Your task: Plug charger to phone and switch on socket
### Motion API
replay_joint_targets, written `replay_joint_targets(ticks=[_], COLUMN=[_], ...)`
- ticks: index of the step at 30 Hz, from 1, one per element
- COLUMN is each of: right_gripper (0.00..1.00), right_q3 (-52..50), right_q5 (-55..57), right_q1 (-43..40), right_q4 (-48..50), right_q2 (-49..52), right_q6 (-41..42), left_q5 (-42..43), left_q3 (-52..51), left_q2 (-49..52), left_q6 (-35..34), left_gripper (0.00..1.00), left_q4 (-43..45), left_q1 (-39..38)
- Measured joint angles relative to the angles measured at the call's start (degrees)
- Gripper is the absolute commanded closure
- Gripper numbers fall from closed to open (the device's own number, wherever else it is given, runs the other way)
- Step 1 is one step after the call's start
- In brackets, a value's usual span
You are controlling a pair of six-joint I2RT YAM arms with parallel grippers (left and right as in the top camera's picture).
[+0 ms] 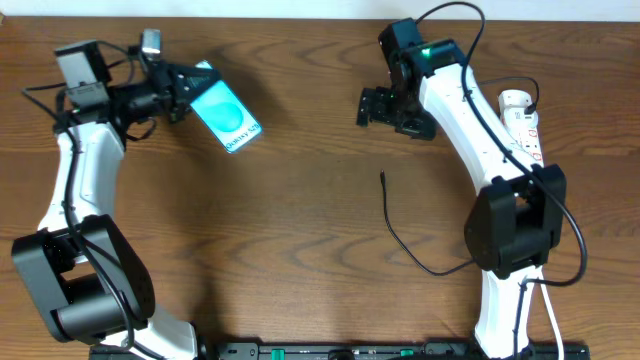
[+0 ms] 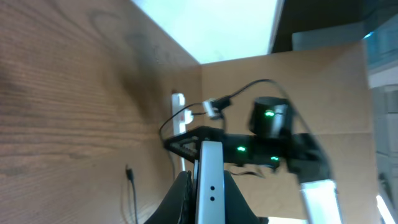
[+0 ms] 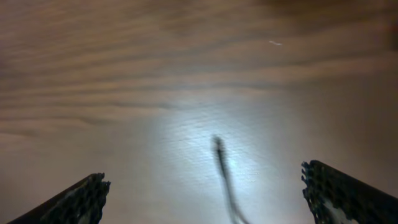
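The phone (image 1: 228,113), with a cyan-teal screen, is held off the table at the upper left by my left gripper (image 1: 186,88). In the left wrist view the phone's silver edge (image 2: 210,180) stands upright between the shut fingers (image 2: 211,193). The charger, a thin black cable (image 1: 400,235), lies on the table right of centre, its plug tip (image 1: 383,177) pointing to the far side. My right gripper (image 1: 378,108) is open and empty, hovering beyond the tip. In the right wrist view the blurred tip (image 3: 219,149) lies between the wide-open fingers (image 3: 205,196). The white socket strip (image 1: 522,118) lies at the far right.
The left wrist view shows the charger tip (image 2: 129,174), the socket strip (image 2: 179,115) and the right arm (image 2: 273,134) against a cardboard wall (image 2: 323,81). A white cord (image 1: 553,320) runs by the right arm's base.
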Motion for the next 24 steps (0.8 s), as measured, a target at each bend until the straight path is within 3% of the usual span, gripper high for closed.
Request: replay_joint_targets(ticks=[9,19,24], right_gripper=[0.01,0.02,0.14], right_q3=[0.1,-4.0,-7.5], right_q5=[7.8,9.7,9.7], right_q1=[0.9,3.6,5.6], right_q4=[-7.9,-7.5,-5.8], right_q2=[-0.3,-0.3,-0.3], right_q6=[-1.9,-2.1,-2.1], left_q5=[-5.6,-9.2,-9.5], left_q3=[0.0,0.0,0.0], left_q2=[0.0,0.2,0.2], left_q6=[3.0,5.4,6.0], left_gripper=[0.93,0.93,0.93], left_q4=[-3.4,-9.1,-9.1], left_q1=[-3.2,-3.2,-3.2])
